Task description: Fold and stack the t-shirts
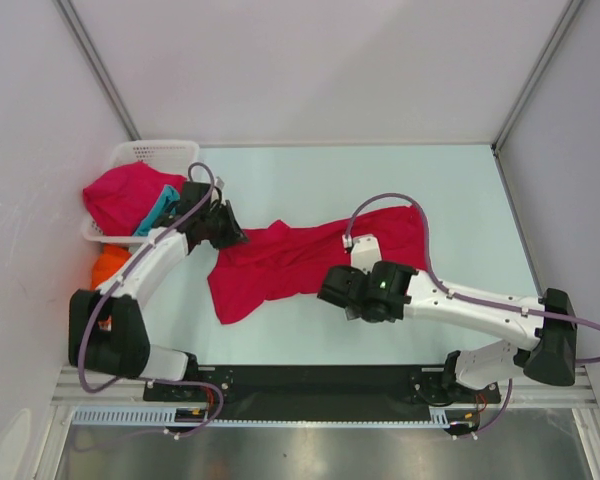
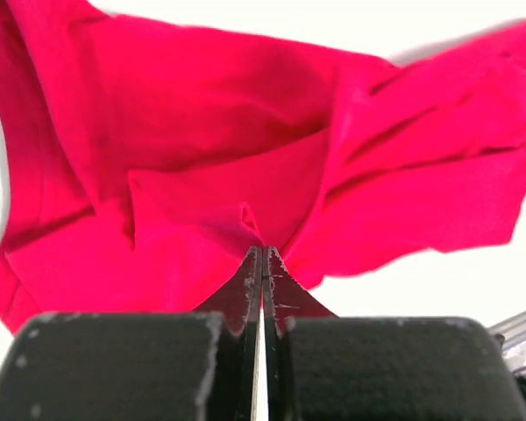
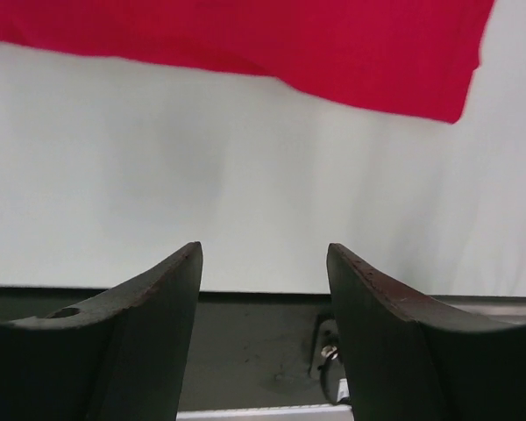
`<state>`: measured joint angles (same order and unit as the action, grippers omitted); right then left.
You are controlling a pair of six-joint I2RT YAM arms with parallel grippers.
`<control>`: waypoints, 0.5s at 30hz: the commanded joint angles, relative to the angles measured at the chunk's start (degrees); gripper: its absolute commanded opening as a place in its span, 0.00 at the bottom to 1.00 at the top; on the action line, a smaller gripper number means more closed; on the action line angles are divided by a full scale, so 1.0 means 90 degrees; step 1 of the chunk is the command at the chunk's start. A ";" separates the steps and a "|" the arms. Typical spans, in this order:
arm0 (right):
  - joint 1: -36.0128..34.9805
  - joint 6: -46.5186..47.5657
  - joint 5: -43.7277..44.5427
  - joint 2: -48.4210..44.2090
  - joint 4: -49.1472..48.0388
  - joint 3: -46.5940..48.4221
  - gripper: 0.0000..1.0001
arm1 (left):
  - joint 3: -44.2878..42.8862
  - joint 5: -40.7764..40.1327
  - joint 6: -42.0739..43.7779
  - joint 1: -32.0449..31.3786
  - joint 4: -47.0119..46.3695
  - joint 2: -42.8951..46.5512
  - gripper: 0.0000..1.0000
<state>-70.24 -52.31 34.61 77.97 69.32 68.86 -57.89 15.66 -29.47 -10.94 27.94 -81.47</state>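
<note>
A crimson-red t-shirt [image 1: 300, 255] lies crumpled across the middle of the table. My left gripper [image 1: 230, 232] is at the shirt's left end, shut on a pinch of its cloth; in the left wrist view the fingertips [image 2: 263, 254] meet on a fold of the red t-shirt [image 2: 202, 132]. My right gripper [image 1: 348, 308] hovers at the shirt's near edge, open and holding nothing. In the right wrist view the open gripper [image 3: 263, 254] frames bare table, with the red t-shirt's hem [image 3: 289, 35] above. A second red t-shirt [image 1: 120, 195], a teal one [image 1: 158, 210] and an orange one [image 1: 108, 265] are bunched at the left.
A white lattice basket [image 1: 155, 155] stands at the back left against the wall, holding the bunched red and teal shirts. The black base rail [image 1: 310, 380] runs along the near edge. White walls close in the left, back and right sides.
</note>
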 commanded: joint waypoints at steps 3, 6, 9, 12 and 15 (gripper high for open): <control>0.1552 0.1189 0.0403 -0.0684 -0.0472 0.0269 0.66 | 0.0785 0.0369 0.0043 -0.0035 0.0274 0.1520 0.00; 0.2733 0.1758 -0.0347 -0.0958 -0.1282 0.0113 0.66 | 0.1225 0.0379 -0.0016 -0.0035 0.0420 0.2010 0.00; 0.3584 0.2267 -0.0837 -0.0833 -0.1608 0.0171 0.66 | 0.1568 0.0301 -0.0016 -0.0035 0.0645 0.2538 0.00; 0.4053 0.2618 -0.0848 -0.0424 -0.1599 0.0492 0.67 | 0.1861 0.0282 -0.0016 -0.0035 0.0801 0.2967 0.00; 0.4424 0.2882 -0.0916 -0.0072 -0.1735 0.0757 0.69 | 0.2076 0.0204 -0.0045 -0.0035 0.0908 0.3251 0.00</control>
<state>-33.21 -32.23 28.62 73.80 57.63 71.59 -41.08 17.78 -29.54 -10.98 34.33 -55.42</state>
